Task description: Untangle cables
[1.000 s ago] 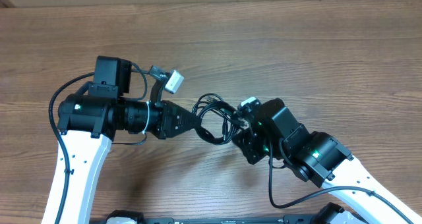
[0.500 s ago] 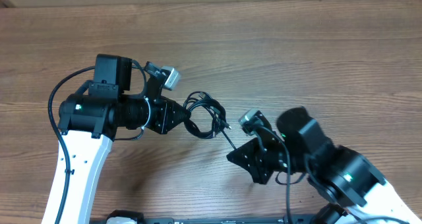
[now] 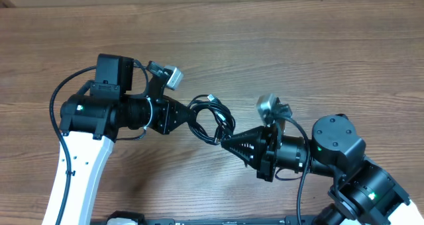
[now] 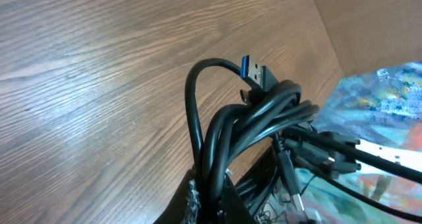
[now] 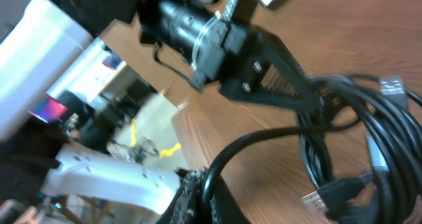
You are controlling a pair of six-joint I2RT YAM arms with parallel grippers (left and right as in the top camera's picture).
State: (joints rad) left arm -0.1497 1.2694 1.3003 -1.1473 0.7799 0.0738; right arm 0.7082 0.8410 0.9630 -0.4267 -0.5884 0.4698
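Overhead, we see the cables (image 3: 211, 119) as a looped black bundle near the middle of the table (image 3: 311, 46), stretched between our two arms. Our left gripper (image 3: 188, 117) is clamped tight on the bundle's left side, and our right gripper (image 3: 224, 143) is pinched closed on its lower right end. From the left wrist view, a plug (image 4: 256, 70) with a blue insert sticks out at the top of the cables.

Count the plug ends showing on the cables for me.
2. The blue plug sticks out at the top of the cables. The silvery plug sits low in the bundle, seen from the right wrist. Others may be hidden in the tangle.
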